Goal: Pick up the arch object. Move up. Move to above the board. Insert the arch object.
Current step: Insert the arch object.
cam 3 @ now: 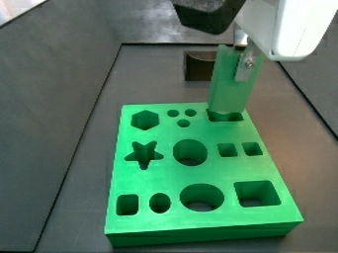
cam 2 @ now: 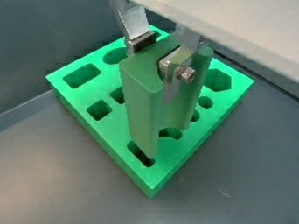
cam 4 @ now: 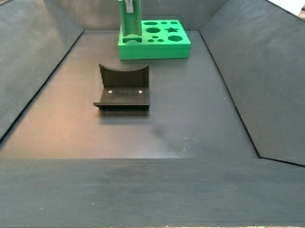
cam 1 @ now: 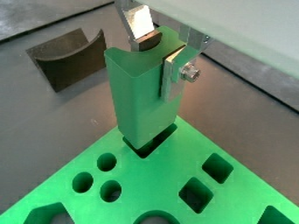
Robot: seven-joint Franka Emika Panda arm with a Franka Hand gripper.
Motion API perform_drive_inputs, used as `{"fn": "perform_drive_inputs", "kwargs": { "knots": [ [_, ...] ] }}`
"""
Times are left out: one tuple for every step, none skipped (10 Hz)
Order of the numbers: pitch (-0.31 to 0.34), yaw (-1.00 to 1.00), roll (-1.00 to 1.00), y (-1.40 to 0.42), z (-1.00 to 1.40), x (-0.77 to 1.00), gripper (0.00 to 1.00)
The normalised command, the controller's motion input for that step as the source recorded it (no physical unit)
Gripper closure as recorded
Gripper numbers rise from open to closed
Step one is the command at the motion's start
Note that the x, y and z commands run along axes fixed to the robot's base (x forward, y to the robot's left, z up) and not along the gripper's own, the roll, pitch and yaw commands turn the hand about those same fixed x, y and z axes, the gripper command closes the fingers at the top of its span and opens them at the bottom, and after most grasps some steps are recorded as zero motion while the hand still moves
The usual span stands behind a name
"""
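Dark grey floor with sloped walls. Board (cam 3: 199, 178) lies flat at the far end. Arch (cam 3: 230, 87): upright, long axis vertical, lower end just above a cut-out at the board's corner. Gripper (cam 2: 163, 52) closed on its top. Brown block (cam 4: 123, 87) lies mid-floor.

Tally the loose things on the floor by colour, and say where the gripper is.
Green: 2, the board and the arch object.
Dark brown: 1, the notched block.
Total: 3.
The gripper grips the arch object, upright at the board's corner slot.
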Motion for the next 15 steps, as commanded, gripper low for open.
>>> {"fn": "perform_drive_inputs", "kwargs": {
  "knots": [
    [0.027,0.17,0.08,-0.08,-0.31,0.00,1.00],
    [0.000,0.11,0.05,-0.11,-0.27,0.00,1.00],
    [-0.011,0.04,0.03,-0.11,-0.26,0.09,1.00],
    [0.000,0.00,0.03,-0.05,-0.25,0.10,1.00],
    [0.000,0.00,0.00,0.00,-0.23,0.15,1.00],
    [0.000,0.00,0.00,0.00,-0.23,0.23,1.00],
    [0.000,-0.01,0.00,0.00,-0.21,0.23,1.00],
    [0.000,0.00,0.00,0.00,-0.19,0.10,1.00],
    [0.000,0.00,0.02,0.01,-0.19,0.00,1.00],
    [0.000,0.00,0.02,0.01,-0.19,-0.09,1.00],
    [-0.007,0.00,0.00,0.02,-0.18,-0.03,1.00],
    [-0.020,0.00,0.00,0.05,-0.18,0.00,1.00],
    [-0.004,0.00,0.00,0.11,-0.16,-0.01,1.00],
    [0.000,0.00,0.00,0.15,-0.14,0.00,1.00],
    [0.000,0.00,0.00,0.18,-0.15,-0.01,1.00]
  ]
}}
